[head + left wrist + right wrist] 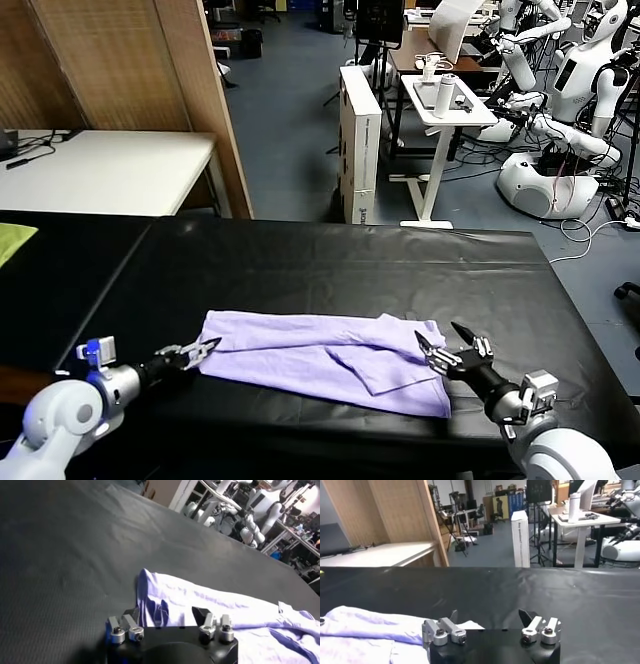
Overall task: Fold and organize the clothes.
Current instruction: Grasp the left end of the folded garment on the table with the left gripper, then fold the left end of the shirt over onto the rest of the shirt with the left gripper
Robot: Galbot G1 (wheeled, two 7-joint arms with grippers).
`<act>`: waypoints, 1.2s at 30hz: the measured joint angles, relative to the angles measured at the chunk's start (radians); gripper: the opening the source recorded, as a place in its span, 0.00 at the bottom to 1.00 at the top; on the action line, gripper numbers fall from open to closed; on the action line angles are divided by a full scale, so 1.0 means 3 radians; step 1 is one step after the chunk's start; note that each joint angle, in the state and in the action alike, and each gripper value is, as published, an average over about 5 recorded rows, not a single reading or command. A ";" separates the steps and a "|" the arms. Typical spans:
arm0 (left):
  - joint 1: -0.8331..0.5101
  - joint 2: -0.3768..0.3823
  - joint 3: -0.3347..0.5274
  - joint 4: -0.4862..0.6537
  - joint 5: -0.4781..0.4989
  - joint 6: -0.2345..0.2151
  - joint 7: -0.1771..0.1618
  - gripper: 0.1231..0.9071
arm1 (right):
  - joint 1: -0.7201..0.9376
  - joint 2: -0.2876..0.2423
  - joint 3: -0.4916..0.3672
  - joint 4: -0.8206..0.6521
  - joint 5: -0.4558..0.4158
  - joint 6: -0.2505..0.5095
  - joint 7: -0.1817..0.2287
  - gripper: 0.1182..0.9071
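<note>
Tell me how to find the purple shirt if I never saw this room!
Look at the big black table right in front of the robot. Near its front edge, between the left gripper and the right gripper, lies a folded light lavender T-shirt. It is the only pale purple thing there; the yellow-green cloth sits far off at the left edge.

I see a black table cover (330,260) across the work surface — a yellow-green cloth (14,240) lies at its nine o'clock edge. Beyond, a white table (100,170) at ten o'clock, a white box (360,140) at twelve — white robots (570,90) at two.
</note>
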 joint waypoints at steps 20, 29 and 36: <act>0.0189 0.0148 -0.0335 -0.0278 -0.0070 0.0017 -0.0194 0.08 | 0.0085 0.0129 -0.0097 -0.0094 -0.0136 0.0013 0.0029 1.00; 0.0620 0.0424 -0.1099 -0.0230 -0.0223 0.0011 -0.0159 0.08 | 0.0124 0.0167 -0.0149 -0.0139 -0.0194 0.0024 0.0033 1.00; 0.0760 0.0392 -0.1406 -0.0324 -0.0212 0.0009 -0.0301 0.08 | 0.0081 0.0220 -0.0142 -0.0131 -0.0255 0.0027 0.0035 1.00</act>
